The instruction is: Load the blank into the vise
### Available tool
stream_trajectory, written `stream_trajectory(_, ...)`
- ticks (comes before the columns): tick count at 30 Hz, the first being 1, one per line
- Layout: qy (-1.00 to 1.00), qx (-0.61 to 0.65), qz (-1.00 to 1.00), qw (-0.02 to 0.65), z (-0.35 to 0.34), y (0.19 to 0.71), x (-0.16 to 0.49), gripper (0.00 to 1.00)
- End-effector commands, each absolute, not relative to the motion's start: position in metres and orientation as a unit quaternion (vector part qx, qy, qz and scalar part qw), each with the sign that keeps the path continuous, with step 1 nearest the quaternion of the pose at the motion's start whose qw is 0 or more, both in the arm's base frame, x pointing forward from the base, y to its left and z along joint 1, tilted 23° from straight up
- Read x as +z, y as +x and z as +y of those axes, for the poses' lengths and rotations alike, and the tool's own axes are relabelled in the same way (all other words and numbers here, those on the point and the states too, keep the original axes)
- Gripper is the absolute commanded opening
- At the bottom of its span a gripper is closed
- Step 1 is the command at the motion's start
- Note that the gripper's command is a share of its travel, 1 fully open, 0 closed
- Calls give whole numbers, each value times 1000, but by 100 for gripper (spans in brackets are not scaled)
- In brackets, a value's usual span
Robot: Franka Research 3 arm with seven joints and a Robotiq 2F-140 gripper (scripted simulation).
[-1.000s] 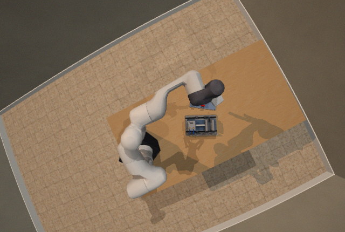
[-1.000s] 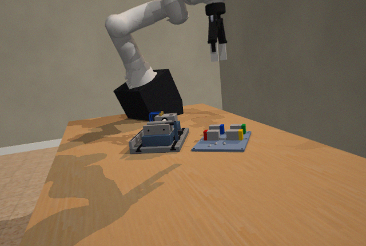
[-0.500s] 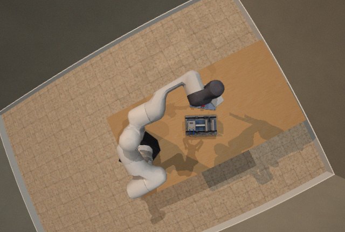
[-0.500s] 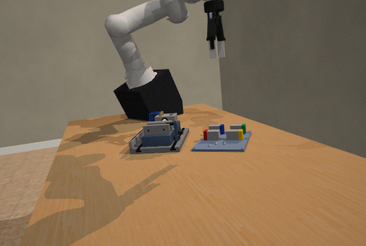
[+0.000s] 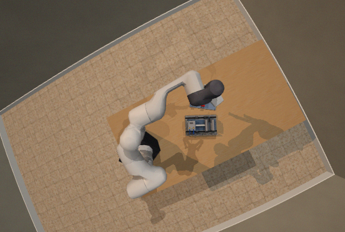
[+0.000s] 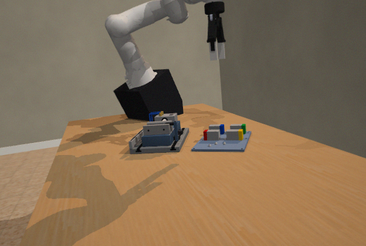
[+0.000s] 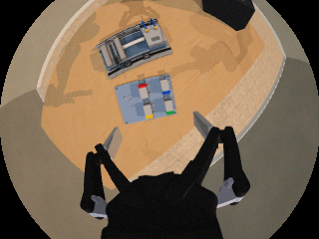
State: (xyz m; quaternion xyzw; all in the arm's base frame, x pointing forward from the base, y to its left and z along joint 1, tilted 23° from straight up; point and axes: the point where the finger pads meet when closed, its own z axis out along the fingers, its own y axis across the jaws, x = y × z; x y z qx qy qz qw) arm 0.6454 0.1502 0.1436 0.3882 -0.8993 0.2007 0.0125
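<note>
The gripper [image 6: 217, 51] hangs wide and empty, high above the infeed plate [image 6: 221, 147]; the yellow-ended blank [image 6: 234, 134] lies there; better to descend squarely over its long sides, avoiding the green-ended neighbour [image 6: 238, 126].

Matt wood-grain table [image 6: 266, 184]; matt grey-blue infeed plate [image 6: 233, 147].

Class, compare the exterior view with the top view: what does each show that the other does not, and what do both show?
Only the exterior view shows the four blanks on the infeed plate, ends red, blue, green and yellow, and the open, empty gripper high above them. Only the top view shows most of the floor; there the arm covers most of the plate. Both show the vise and table.
</note>
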Motion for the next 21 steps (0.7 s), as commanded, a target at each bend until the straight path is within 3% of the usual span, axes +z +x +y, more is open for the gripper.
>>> stream_trajectory(1, 390, 201, -899, 12, 150, 649, 141, 100)
stream_trajectory(21, 391, 201, -898, 12, 151, 653, 137, 100)
